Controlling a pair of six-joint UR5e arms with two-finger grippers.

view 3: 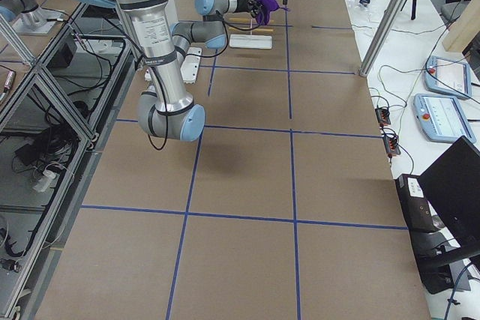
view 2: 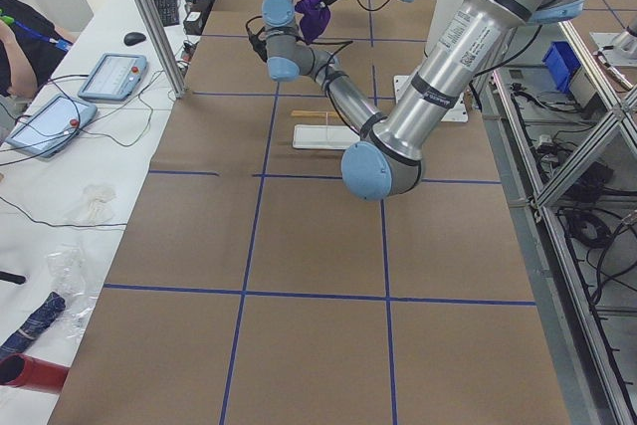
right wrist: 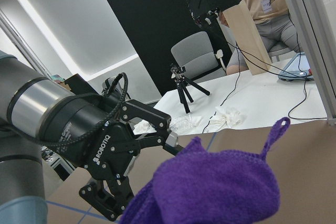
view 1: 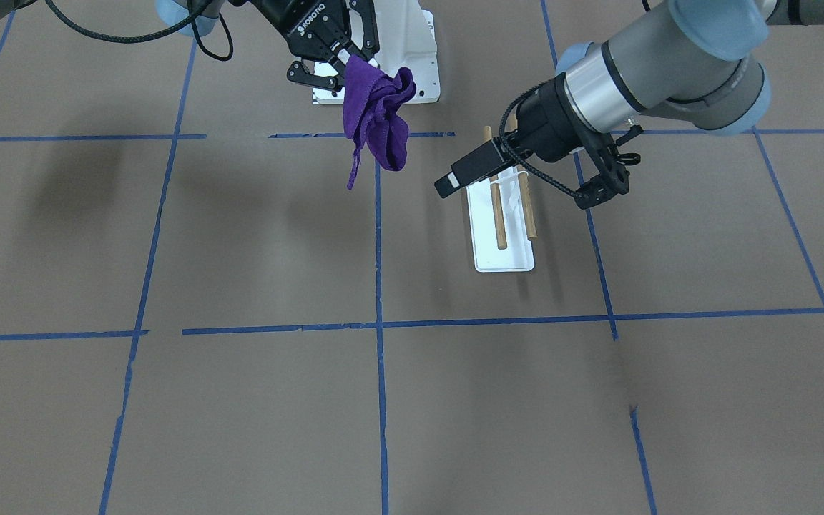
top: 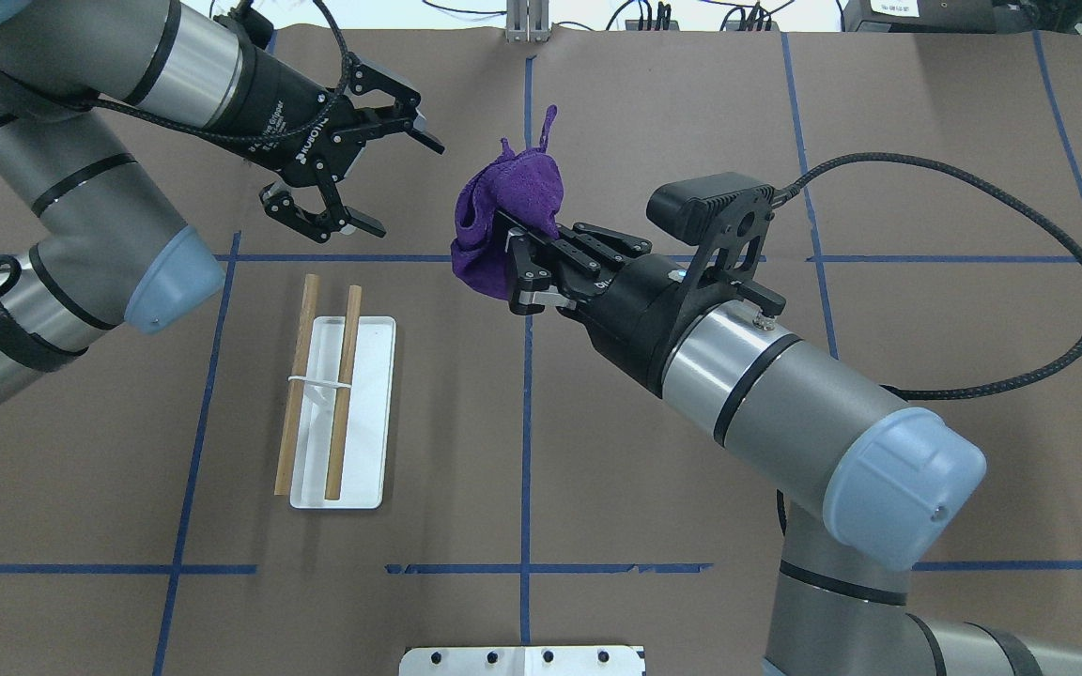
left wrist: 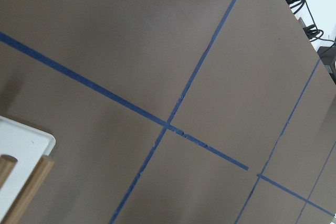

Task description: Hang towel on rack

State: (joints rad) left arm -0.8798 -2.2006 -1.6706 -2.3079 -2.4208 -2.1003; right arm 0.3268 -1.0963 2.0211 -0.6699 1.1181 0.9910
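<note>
The purple towel (top: 513, 202) hangs bunched from my right gripper (top: 515, 258), which is shut on it above the table's middle; it also shows in the front view (view 1: 376, 118) and fills the bottom of the right wrist view (right wrist: 210, 192). The rack (top: 367, 413), a white flat base with two wooden dowels (top: 344, 394), lies on the table left of the towel; its corner shows in the left wrist view (left wrist: 26, 140). My left gripper (top: 408, 188) is open and empty in the air beyond the rack's far end, apart from the towel.
A large white metal pedestal (view 1: 412, 50) stands at the robot's base, its edge showing in the overhead view (top: 522, 660). Blue tape lines (top: 527, 422) grid the brown table. Tablets and cables lie on a side table (view 2: 60, 116).
</note>
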